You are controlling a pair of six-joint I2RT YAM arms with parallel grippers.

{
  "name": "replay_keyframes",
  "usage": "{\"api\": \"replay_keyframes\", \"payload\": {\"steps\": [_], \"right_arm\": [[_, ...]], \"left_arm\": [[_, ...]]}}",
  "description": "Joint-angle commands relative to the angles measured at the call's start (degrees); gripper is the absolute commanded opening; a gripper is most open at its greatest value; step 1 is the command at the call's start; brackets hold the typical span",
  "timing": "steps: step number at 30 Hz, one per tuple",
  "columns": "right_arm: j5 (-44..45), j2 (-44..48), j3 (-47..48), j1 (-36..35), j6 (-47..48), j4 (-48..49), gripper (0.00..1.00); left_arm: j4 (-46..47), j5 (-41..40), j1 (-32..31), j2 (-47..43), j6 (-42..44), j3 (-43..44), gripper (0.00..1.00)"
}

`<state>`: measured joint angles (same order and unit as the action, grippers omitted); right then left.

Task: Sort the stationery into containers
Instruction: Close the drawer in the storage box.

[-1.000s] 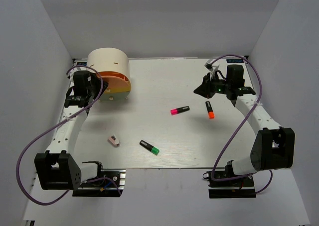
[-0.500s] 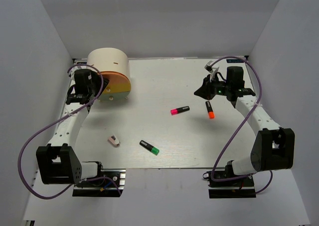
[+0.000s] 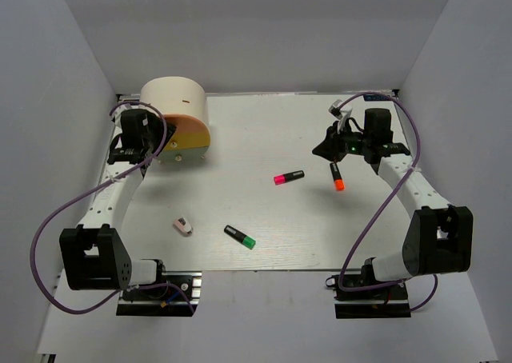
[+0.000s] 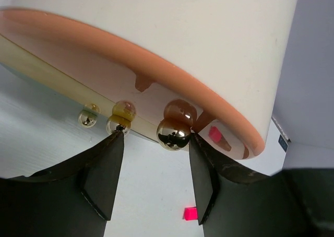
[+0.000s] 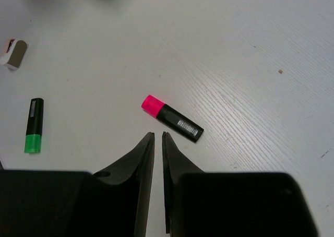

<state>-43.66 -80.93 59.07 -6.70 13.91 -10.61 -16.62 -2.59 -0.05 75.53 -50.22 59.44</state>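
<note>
A: Left hand (image 4: 155, 138) is right up against the cream organizer (image 3: 176, 99) at the far-left corner of the surface (image 3: 264, 131). Its fingers stand about half apart, with the big gold knob (image 4: 174, 134) sitting between them. The knob touches one finger and there's a clear gap to the other, so it's not a pinch.

B: Which drawer does that knob belong to?

A: Honestly can't tell from here. The orange drawer (image 3: 186, 127) sits on top of the yellow drawer (image 3: 192, 145), and both are shut, flush with the drum. There's a second, smaller knob (image 4: 118, 125) right at the tip of the other finger.

B: And the other arm?

A: Right hand (image 5: 157, 135) hangs over the far right side, up off the surface. Fingers are nearly together with just a thin slit between them, and nothing in it.

B: So where's all the stationery?

A: Loose on the surface, well apart from the organizer. The orange highlighter (image 3: 337, 176) lies just on the near side of the right hand. The pink highlighter (image 3: 289, 177) is a bit further toward the middle. The green highlighter (image 3: 240, 237) is closer to the front edge, and the little eraser (image 3: 183, 226) lies to its left.
</note>
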Motion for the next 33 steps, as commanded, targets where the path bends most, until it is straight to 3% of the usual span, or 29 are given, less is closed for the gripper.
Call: {"api": "replay_keyframes", "payload": {"steps": [1,11,22,26,33], "right_arm": [[-0.4,1.9,-0.4,0.5,0.9,0.0,0.18],[-0.1,2.2,-0.5,0.5,1.6,-0.9,0.18],[-0.5,1.2,-0.9,0.5,2.1,-0.9,0.18],[-0.6,0.7,-0.4,0.6,2.5,-1.3,0.19],[-0.4,0.8,0.1,0.5,2.9,-2.0,0.19]], "left_arm": [[0.9,-1.3,0.4,0.0,0.3,2.1,0.63],[0.4,-1.3,0.4,-0.2,1.7,1.6,0.63],[-2.0,-0.7,0.4,-9.2,6.8,-9.9,0.49],[0.4,0.5,0.4,-9.4,7.4,-11.1,0.58],[1.0,1.0,0.4,-3.3,7.9,-4.6,0.64]]}}
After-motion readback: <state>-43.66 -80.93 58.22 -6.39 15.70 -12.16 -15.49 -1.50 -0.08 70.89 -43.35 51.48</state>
